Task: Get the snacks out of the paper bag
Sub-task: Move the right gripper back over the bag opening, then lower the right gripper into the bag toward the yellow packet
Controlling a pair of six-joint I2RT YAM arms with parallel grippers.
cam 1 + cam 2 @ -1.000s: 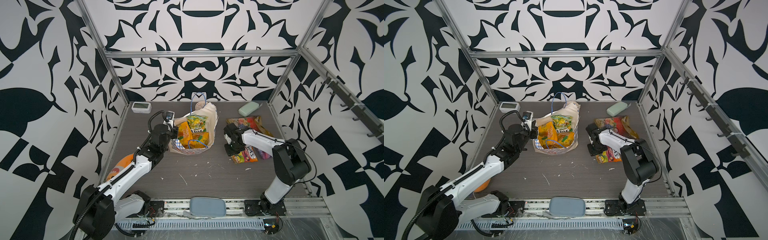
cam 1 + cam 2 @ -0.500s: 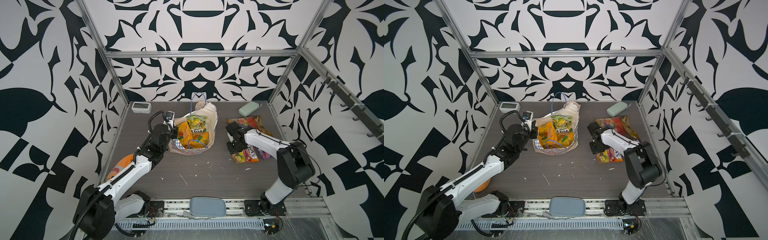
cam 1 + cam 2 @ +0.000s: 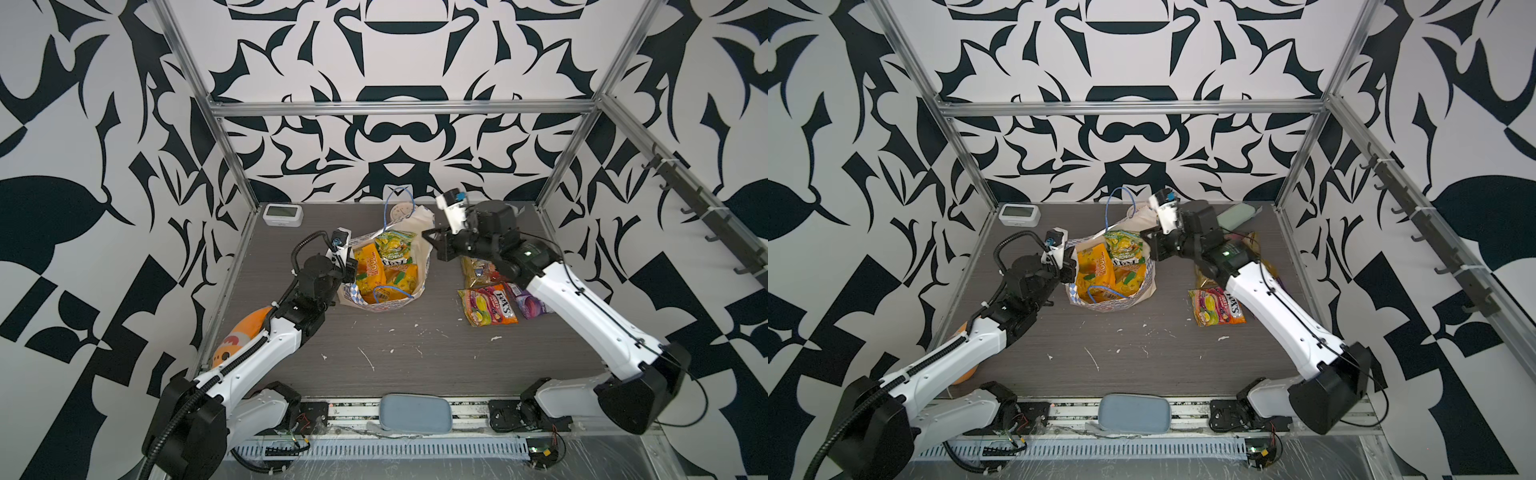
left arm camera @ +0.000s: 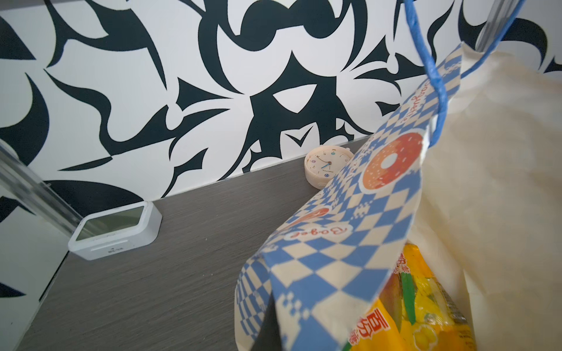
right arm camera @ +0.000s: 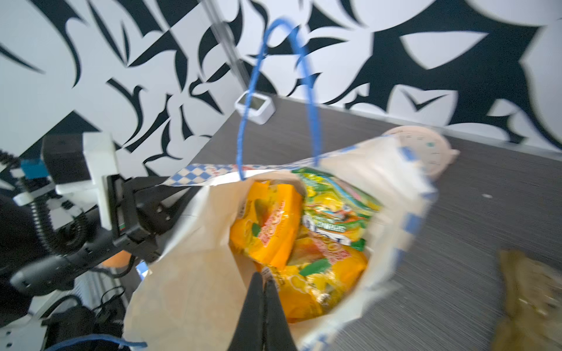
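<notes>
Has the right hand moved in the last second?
Yes. The shut right hand has left the pink-orange FOX'S packet, where it was, and swung across to the rim of the paper bag.

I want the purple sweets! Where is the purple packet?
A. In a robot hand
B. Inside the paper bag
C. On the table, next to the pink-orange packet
C: in a top view the purple packet lies flat on the table right beside the pink-orange packet, well outside the paper bag, partly tucked under the right arm.
</notes>
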